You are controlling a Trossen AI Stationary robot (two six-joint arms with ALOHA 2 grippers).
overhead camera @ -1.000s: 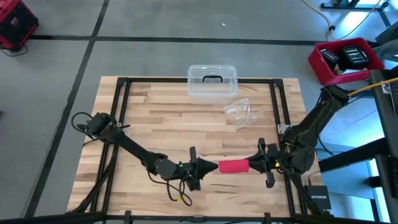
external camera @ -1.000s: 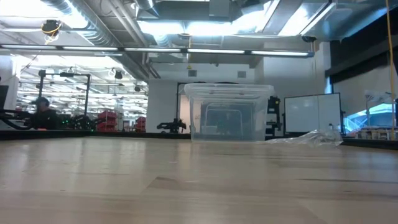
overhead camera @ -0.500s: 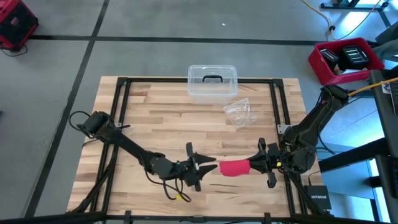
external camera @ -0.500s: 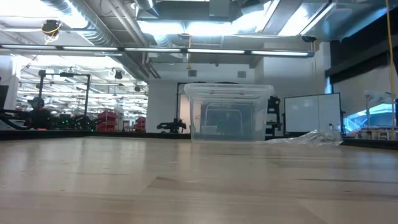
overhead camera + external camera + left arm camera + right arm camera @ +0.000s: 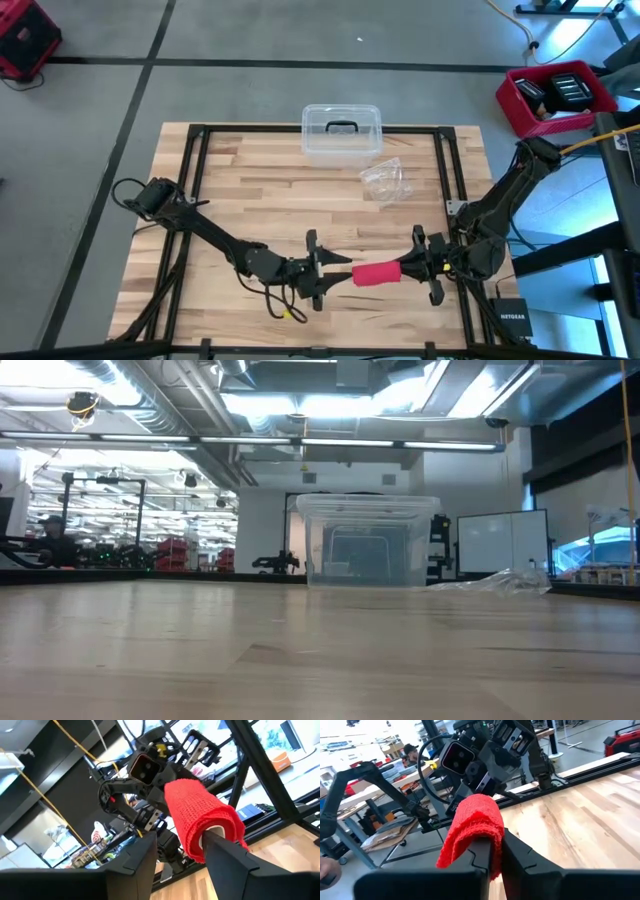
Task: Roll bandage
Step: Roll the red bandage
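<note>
L pincer (image 5: 335, 272) open beside bandage (image 5: 376, 273); R pincer (image 5: 402, 268) clamps it.

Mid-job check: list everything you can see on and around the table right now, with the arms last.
bandage: one, bright red, rolled, near the table's front edge, between the two grippers
clear plastic box: one, transparent with a dark handle, at the table's far edge, centre
plastic wrapper: one, clear and crinkled, just in front of the box, to its right
table: one, light wood with a dark frame
red bin: one, on the floor beyond the right corner
person: one, far in the room behind
left gripper: open, at the roll's left end
right gripper: shut on the bandage's right end
</note>
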